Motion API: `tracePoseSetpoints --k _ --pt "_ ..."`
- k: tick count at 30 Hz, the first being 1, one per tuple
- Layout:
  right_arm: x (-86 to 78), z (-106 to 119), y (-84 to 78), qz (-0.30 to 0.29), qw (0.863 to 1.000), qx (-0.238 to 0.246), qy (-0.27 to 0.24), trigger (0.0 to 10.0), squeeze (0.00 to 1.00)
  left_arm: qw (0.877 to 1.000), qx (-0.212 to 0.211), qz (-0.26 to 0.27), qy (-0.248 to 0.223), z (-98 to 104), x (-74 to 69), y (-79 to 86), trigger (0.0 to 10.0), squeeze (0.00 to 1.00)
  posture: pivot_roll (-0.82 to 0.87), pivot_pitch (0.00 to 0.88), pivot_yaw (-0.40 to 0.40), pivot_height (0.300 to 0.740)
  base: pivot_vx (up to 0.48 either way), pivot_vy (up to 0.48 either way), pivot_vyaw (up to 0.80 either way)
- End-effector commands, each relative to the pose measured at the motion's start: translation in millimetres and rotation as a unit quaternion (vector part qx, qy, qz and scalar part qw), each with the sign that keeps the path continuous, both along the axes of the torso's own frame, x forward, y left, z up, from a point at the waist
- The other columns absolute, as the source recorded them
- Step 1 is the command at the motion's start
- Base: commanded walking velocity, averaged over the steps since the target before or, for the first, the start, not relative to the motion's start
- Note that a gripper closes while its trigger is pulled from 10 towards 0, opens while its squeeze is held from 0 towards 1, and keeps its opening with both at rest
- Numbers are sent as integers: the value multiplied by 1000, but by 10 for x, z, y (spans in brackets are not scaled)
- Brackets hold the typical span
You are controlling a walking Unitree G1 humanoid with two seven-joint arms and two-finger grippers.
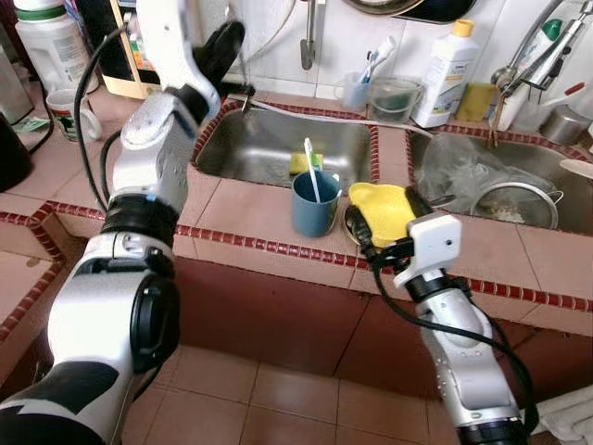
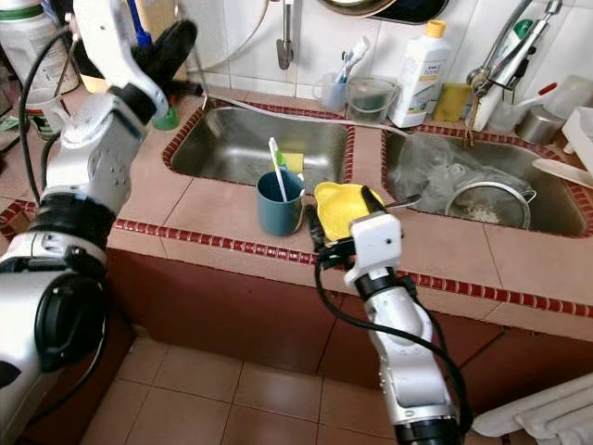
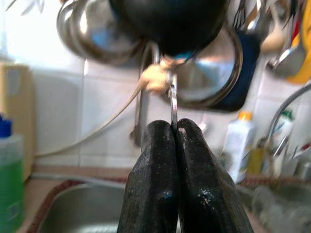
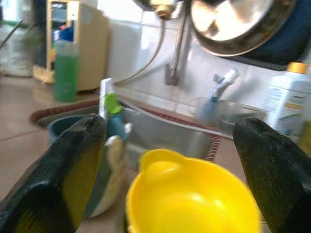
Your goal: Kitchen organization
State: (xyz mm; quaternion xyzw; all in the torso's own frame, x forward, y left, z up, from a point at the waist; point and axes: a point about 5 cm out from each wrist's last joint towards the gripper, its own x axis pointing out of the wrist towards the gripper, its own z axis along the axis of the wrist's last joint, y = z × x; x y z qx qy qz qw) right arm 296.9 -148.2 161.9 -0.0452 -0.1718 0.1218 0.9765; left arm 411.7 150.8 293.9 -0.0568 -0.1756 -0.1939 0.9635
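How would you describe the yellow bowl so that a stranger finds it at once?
Look at the tiled counter strip in front of the two steel sinks. The yellow plastic bowl sits there beside a blue mug, between the right gripper's open fingers. It is the only bright yellow, spouted vessel.

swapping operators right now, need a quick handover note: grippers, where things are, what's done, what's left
Left gripper: raised over the left sink, shut on a thin metal handle whose other end is blurred.
Right gripper: open, fingers on either side of the yellow bowl on the counter between the sinks, not yet closed.
Blue cup with a toothbrush stands beside the bowl.
Done: metal piece picked up.
Left: probably place it, then grasp and put away the bowl.
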Motion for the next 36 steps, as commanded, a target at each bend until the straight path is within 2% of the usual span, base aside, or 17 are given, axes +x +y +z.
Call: tracePoseSetpoints --k 1,9,14,23,36 --pt "2 107 -84 -13 1000 15 -16 10000 0 1000 21 15 -17 42 -22 60 10000 0 -134 0 -1 740 0 0 0" --pt "-17 192 -222 -43 998 47 -27 10000 0 998 40 38 -7 -177 -71 163 10000 0 -141 0 -6 740 0 0 0" --pt "-19 218 -239 -46 997 47 -29 10000 0 998 50 31 -1 -279 -96 145 10000 0 -141 0 -6 740 0 0 0" --pt "-9 221 -209 -41 998 48 -27 10000 0 998 55 15 -4 -296 -115 80 10000 0 -136 0 -6 740 313 0 0" --pt "11 220 -175 -35 998 43 -25 10000 0 998 60 3 -7 -288 -127 34 10000 0 -131 0 -6 740 480 0 0"
